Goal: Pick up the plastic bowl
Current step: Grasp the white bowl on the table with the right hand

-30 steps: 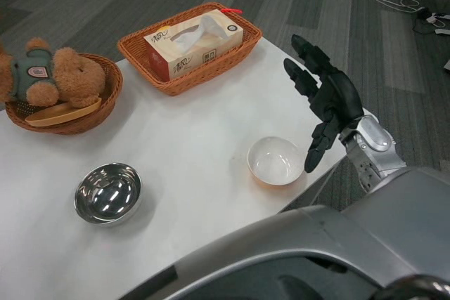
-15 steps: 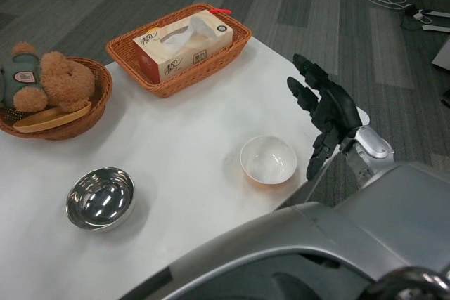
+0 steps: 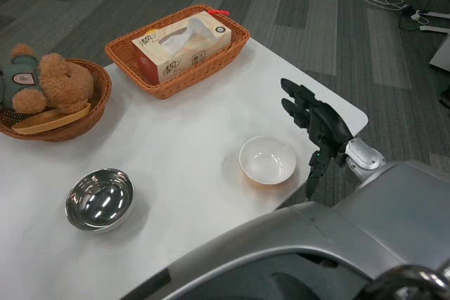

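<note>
Lower now, right hand (image 3: 316,124) beside plastic bowl (image 3: 267,161); steel bowl (image 3: 99,199) apart.

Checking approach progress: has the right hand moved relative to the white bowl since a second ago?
Yes. The right hand has dropped lower and closer to the white bowl's right rim, without touching it.

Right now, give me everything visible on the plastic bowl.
The plastic bowl is small, round and white inside, with an orange-brown tint showing low on its outer wall. It looks like smooth, glossy plastic, empty and undamaged. It sits upright on the white table, near the table's right edge. Nothing touches it: the right robot hand hangs just to its right, fingers spread, holding nothing.
</note>
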Controlling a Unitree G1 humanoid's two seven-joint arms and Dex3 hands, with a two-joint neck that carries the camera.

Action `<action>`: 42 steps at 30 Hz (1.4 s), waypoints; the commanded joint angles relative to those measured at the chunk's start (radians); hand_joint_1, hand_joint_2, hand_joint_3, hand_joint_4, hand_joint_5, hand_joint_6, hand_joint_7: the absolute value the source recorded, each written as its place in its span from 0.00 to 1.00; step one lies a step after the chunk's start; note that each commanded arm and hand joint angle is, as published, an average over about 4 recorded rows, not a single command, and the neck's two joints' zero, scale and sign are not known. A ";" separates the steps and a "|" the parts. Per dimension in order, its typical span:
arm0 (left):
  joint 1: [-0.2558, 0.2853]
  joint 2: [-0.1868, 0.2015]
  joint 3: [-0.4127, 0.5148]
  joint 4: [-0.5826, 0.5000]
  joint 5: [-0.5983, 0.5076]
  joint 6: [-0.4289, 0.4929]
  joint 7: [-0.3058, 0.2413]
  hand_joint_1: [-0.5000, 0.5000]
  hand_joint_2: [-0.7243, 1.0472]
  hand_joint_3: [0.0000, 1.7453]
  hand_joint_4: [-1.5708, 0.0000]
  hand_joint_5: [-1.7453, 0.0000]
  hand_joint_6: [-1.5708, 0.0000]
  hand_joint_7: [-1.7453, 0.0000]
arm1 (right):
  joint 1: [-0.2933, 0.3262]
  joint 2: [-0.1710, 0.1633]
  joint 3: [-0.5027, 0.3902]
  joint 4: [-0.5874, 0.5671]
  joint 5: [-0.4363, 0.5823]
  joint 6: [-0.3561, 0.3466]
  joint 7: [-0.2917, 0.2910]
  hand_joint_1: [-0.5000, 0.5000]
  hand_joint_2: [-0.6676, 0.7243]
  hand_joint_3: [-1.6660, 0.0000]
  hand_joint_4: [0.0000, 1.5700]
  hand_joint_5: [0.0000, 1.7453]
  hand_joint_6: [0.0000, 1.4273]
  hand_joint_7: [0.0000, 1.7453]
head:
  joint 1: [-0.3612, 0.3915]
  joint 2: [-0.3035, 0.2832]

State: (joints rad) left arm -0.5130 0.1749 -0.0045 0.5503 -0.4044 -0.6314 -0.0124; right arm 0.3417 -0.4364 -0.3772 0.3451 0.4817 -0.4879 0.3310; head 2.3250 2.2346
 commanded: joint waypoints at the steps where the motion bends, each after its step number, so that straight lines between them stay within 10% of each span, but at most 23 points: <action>1: -0.002 0.004 0.003 0.003 -0.001 0.002 0.001 0.00 0.95 0.00 1.00 1.00 1.00 1.00 | -0.015 0.010 0.024 0.051 -0.002 -0.041 -0.016 0.17 0.86 1.00 0.00 0.00 0.00 0.04 | -0.003 0.002; 26: 0.030 -0.011 0.005 0.007 -0.031 -0.031 -0.003 0.00 0.90 0.00 1.00 1.00 1.00 1.00 | -0.197 -0.018 0.207 0.356 0.051 -0.134 -0.056 0.17 0.86 1.00 0.00 0.00 0.00 0.04 | 0.013 0.025; 42: 0.028 -0.017 0.000 0.017 -0.033 -0.031 -0.004 0.00 0.90 0.00 1.00 1.00 1.00 1.00 | -0.187 -0.015 0.191 0.301 0.064 -0.143 -0.056 0.17 0.86 0.99 0.00 0.00 0.00 0.04 | 0.005 0.022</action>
State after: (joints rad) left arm -0.4959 0.1599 -0.0080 0.5554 -0.4294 -0.6500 -0.0131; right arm 0.1467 -0.4461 -0.1737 0.6599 0.5369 -0.6184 0.2768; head 2.3305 2.2565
